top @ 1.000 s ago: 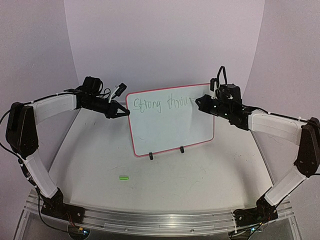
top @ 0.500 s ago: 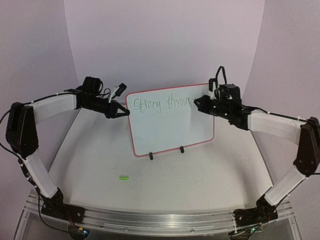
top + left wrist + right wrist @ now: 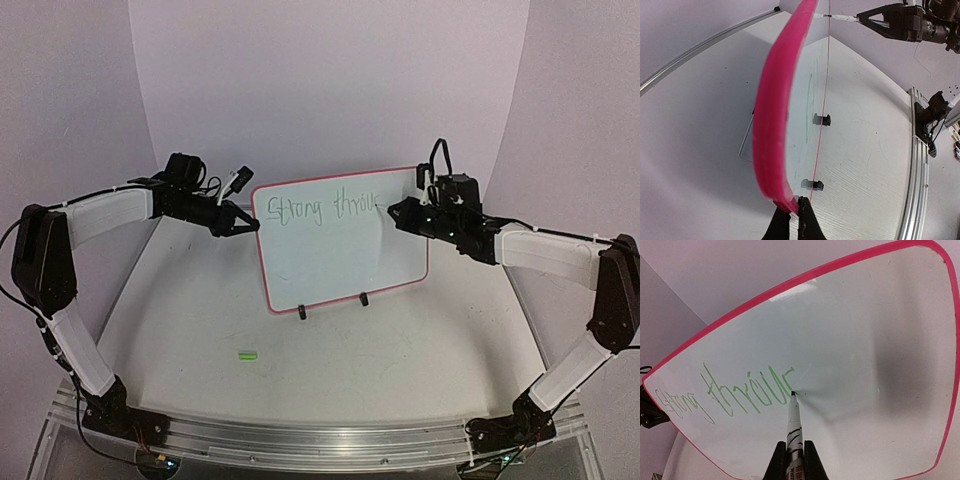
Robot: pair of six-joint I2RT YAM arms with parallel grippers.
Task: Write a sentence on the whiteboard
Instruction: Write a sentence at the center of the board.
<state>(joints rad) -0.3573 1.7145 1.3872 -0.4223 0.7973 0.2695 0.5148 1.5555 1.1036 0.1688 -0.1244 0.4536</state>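
Since one second earlier, the right gripper [image 3: 392,210] has been lowered slightly and shifted leftward across the whiteboard [image 3: 340,260], and a further green stroke has been added after "Strong throu". The whiteboard is stood upright on two black clip feet [image 3: 364,298] at the middle of the table [image 3: 430,350]. Its left edge is pinched between the closed jaws of the left gripper [image 3: 252,226]. A marker [image 3: 793,422] is clamped in the right gripper, its tip touching the board just past the last letter. A small green object [image 3: 247,354] is seen lying on the table, well apart from the board.
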